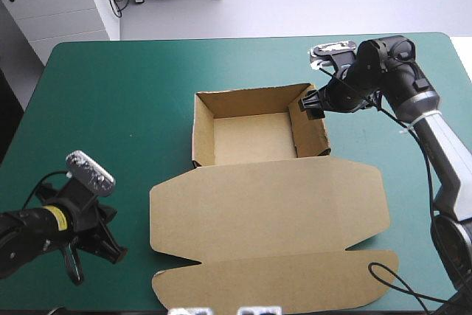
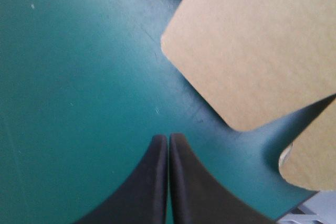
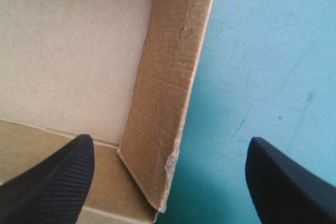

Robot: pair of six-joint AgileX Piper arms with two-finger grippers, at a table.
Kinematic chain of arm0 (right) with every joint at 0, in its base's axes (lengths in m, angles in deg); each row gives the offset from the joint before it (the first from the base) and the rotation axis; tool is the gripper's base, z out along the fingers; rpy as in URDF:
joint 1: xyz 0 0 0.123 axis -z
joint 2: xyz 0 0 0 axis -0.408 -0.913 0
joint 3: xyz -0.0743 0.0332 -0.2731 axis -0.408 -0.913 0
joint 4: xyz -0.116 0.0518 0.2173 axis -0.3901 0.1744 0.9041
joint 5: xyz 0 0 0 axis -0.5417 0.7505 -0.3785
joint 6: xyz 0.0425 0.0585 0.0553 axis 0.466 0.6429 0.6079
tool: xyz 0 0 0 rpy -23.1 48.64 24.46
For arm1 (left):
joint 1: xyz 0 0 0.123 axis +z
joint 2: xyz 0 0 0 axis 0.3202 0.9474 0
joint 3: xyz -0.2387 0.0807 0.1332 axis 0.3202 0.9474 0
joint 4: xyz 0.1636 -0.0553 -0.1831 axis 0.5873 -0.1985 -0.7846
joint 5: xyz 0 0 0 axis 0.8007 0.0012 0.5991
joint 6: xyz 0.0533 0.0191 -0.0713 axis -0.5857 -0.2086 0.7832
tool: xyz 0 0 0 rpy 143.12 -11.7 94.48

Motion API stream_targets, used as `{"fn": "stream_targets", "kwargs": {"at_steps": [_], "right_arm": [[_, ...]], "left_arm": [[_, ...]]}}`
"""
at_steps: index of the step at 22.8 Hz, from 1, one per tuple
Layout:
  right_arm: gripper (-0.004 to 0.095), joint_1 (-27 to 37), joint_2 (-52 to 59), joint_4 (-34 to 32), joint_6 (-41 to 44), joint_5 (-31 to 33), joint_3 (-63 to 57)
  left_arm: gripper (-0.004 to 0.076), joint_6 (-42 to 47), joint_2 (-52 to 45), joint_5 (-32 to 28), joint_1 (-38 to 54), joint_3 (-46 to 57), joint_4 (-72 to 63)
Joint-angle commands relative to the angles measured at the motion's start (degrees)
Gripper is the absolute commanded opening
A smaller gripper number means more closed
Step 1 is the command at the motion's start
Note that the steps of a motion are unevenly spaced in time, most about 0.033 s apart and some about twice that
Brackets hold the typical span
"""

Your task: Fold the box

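1. The brown box (image 1: 254, 138) sits on the bench (image 1: 110, 108), an open tray, lid (image 1: 273, 212) flat
2. Left fingers (image 2: 163, 148) press together, empty (beside the lid's corner)
3. Right fingers (image 1: 310, 102) stand wide apart, straddling the tray's right wall

Matt brown board box (image 1: 265, 212); smooth teal-green cover (image 1: 110, 108), seemingly cloth.

Right hand (image 3: 170, 142) straddles right wall of the box (image 1: 254, 138).
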Motion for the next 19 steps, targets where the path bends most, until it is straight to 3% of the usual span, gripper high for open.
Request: {"fn": "stream_targets", "kwargs": {"at_steps": [1,4,11,13,15,16,19], "right_arm": [[0.0724,0.10,0.35,-0.13,-0.71,-1.71,1.65],[0.0724,0.10,-2.22,-0.13,-0.71,-1.99,1.65],[0.0686,0.10,-9.76,-0.13,-0.58,-3.63,1.65],[0.0578,0.10,-11.27,0.15,-0.45,-4.52,1.65],[0.0366,0.10,-12.79,0.41,-0.09,-5.51,1.65],[0.0212,0.10,-13.18,0.56,-0.09,-6.19,1.65],[-0.0009,0.10,-13.30,0.56,-0.09,-7.66,1.65]], "left_arm": [[-0.0008,3.59,-5.62,-5.08,-0.43,6.93,-0.06],[-0.0008,4.56,-9.64,-9.04,-0.43,12.94,-0.06],[-0.0008,6.45,-11.99,-8.68,-0.43,20.17,-0.18],[-0.0008,6.45,-11.99,-8.68,-0.43,20.35,-0.18],[-0.0008,6.45,-11.99,-8.68,-0.43,20.35,0.06],[-0.0008,6.45,-11.99,-8.77,-0.43,20.35,0.20],[-0.0008,6.45,-11.99,-8.77,-0.43,20.35,0.20]]}}
